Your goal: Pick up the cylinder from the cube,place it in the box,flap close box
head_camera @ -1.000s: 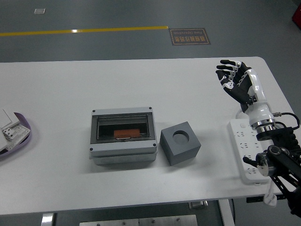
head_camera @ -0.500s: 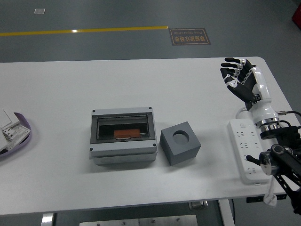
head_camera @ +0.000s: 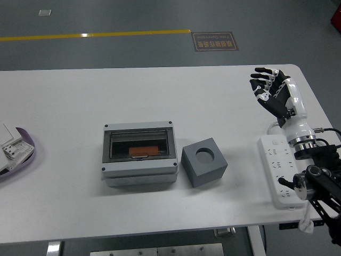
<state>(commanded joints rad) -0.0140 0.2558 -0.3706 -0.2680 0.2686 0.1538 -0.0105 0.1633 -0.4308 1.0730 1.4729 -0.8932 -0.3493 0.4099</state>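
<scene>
A grey box [head_camera: 139, 154] with a clear flap lid lying shut stands at the table's middle. An orange cylinder [head_camera: 144, 151] lies inside it, seen through the lid. Just right of the box sits a dark grey cube [head_camera: 204, 161] with an empty round hole in its top. My right hand [head_camera: 268, 85] hovers over the table's far right, well away from the cube, with its fingers spread and holding nothing. The left arm does not show.
A white power strip [head_camera: 279, 170] lies along the right edge under my right forearm. A purple-rimmed tray [head_camera: 21, 154] with white parts sits at the left edge. Beyond the table a yellow floor line [head_camera: 96, 35] runs across.
My right hand has drifted a little to the right and slightly back, staying spread. Box, cylinder and cube have not moved.
</scene>
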